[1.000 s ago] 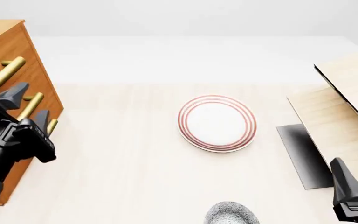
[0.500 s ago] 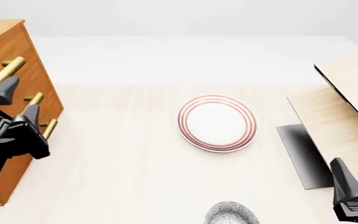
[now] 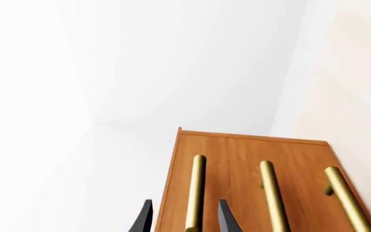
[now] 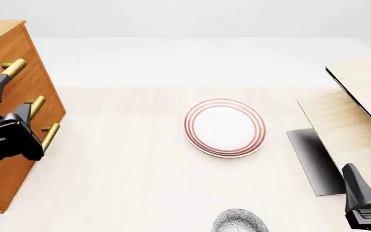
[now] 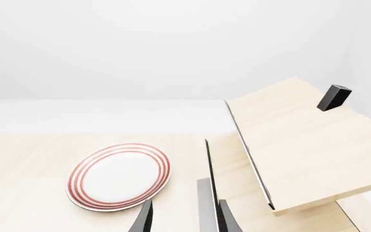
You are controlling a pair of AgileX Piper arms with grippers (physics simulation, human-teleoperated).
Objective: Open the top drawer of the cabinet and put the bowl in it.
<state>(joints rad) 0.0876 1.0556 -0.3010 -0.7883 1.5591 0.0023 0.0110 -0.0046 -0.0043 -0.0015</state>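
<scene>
Left gripper [image 4: 5, 99] nearer top drawer [image 4: 5, 53]

no readable text, no labels, no brands, no numbers anywhere

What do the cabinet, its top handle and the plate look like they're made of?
Cabinet: orange-brown wood look, faint grain, matte. Top handle: brass-coloured metal look, soft sheen along the bar. Plate: probably glazed ceramic, smooth white with red rings.

The pale table [image 4: 127, 169] carries the cabinet [image 4: 8, 53], plate [image 4: 224, 128] (red-ringed), bowl [image 4: 239, 222] and boards [image 4: 349, 130].
</scene>
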